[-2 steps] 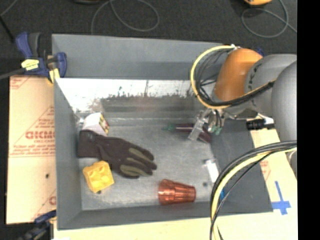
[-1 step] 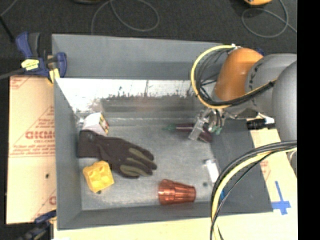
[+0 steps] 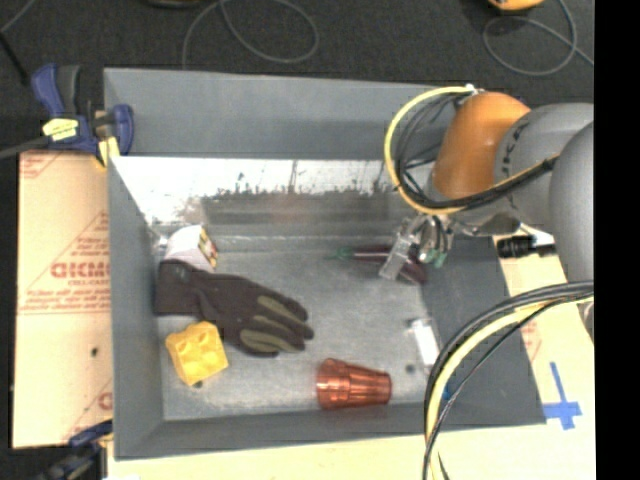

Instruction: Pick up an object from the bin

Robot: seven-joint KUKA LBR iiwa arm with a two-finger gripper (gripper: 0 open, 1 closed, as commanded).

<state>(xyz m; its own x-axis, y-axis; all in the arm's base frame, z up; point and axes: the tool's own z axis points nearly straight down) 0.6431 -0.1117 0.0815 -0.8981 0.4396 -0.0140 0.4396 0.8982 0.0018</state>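
My gripper [image 3: 414,252] hangs low at the back right of the bin, under the arm's orange cover. Right at its tip lies a dark maroon stick-like thing [image 3: 372,258] with a green end pointing left; its middle is partly hidden by the gripper. Whether the gripper touches it I cannot tell. A small white flat piece [image 3: 425,341] lies on the floor just in front of the gripper.
A copper-coloured cup [image 3: 352,384] lies on its side at the front middle. A black glove [image 3: 236,309] is spread out at the left, with a yellow holed block [image 3: 197,353] in front of it and a white packet [image 3: 190,246] behind it.
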